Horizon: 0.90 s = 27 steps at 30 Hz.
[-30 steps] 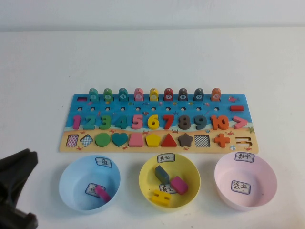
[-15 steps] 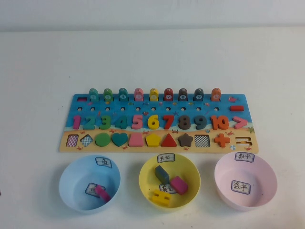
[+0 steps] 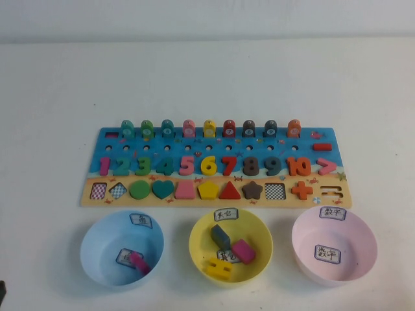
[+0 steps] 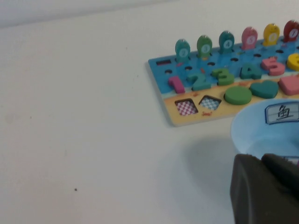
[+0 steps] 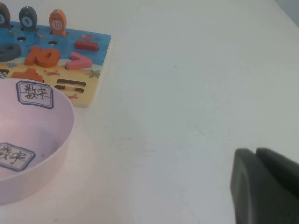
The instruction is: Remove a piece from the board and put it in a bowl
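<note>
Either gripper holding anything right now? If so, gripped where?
Nothing held. The magenta arch block lies loose in the light blue bowl. Left gripper sits near that bowl, right gripper over bare table beside the pink bowl.

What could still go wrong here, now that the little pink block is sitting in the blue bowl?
The piece already lies in the bowl. The left gripper sits just beside that bowl's rim, so a careless move might nudge or tip the light bowl. The right gripper hangs over bare table beside the pink bowl and could bump it likewise. The arch blocks stand upright along the far edge of the board; a low reach across might topple them.
</note>
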Each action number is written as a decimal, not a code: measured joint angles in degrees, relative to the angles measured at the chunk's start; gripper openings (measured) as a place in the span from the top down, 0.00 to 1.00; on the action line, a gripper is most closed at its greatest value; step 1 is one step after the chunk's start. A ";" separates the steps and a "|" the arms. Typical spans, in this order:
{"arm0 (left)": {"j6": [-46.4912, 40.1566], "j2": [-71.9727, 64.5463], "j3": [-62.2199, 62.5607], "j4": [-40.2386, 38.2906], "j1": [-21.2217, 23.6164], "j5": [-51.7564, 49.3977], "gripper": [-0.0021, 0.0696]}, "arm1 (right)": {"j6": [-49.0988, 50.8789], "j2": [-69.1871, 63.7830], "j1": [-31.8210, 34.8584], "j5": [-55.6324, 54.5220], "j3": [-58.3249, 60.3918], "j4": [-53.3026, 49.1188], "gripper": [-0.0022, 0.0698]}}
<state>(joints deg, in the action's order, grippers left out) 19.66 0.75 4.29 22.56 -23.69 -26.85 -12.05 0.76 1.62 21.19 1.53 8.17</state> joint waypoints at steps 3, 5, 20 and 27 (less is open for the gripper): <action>-3.95 0.00 -3.85 -4.14 3.89 3.86 0.97 | 0.00 0.00 0.00 0.00 0.00 0.00 0.99; -10.03 0.00 -5.36 -9.72 7.16 7.02 0.97 | 0.00 0.00 0.00 0.00 0.00 0.04 0.99; -29.45 0.00 -5.72 -26.52 24.29 5.72 0.97 | 0.00 0.00 0.00 0.00 0.00 0.18 0.99; -29.45 0.00 -5.72 -27.95 20.86 5.72 0.97 | 0.00 0.00 0.00 0.00 0.00 0.18 0.99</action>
<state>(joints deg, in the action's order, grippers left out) -9.79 0.75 -1.43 -5.40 -2.84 -21.14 -12.05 0.76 1.62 21.19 1.53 8.35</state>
